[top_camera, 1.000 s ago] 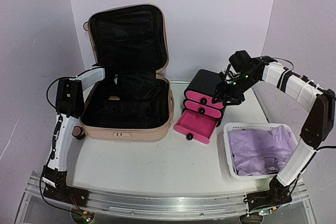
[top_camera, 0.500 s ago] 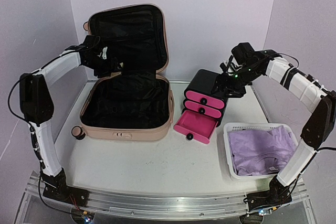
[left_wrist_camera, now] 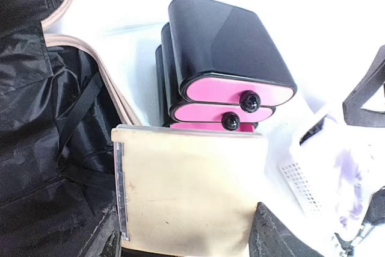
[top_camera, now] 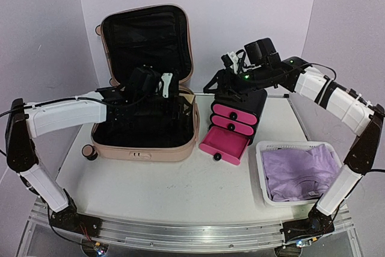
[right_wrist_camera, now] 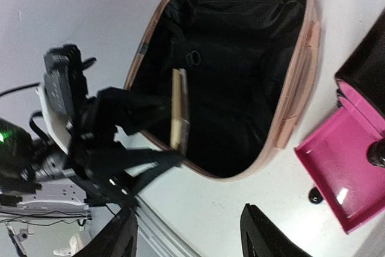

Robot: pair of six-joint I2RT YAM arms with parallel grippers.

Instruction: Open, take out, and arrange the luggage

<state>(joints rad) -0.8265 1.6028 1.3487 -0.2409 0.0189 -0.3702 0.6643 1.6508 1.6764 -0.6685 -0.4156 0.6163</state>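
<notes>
Nearest, on the right, a white basket [top_camera: 295, 143] holds a lilac cloth [top_camera: 301, 170]. Just left of it and a little further back stands a black-and-pink drawer box [top_camera: 231, 115]. Its bottom drawer [top_camera: 224, 142] is pulled out, and nothing can be seen in it; the two drawers above are pushed in.

The luggage [top_camera: 144, 148] lies at the back left of the table, just beside the box. It is open, with the base flat and the lid upright towards the rear wall, and black lining shows in both halves. A wheel [top_camera: 90, 151] sticks out at its near left corner.

The left arm reaches across the base from the left. The left gripper [top_camera: 183, 105] pinches a flat tan board [left_wrist_camera: 189, 191] between its fingers and holds it over the right side of the base, close to the rim nearest the box. In the right wrist view the board is edge-on and stands upright.

Furthest back, the right arm stretches leftward over the top of the box. The right gripper [right_wrist_camera: 192, 236] has its fingers spread wide with nothing between them
</notes>
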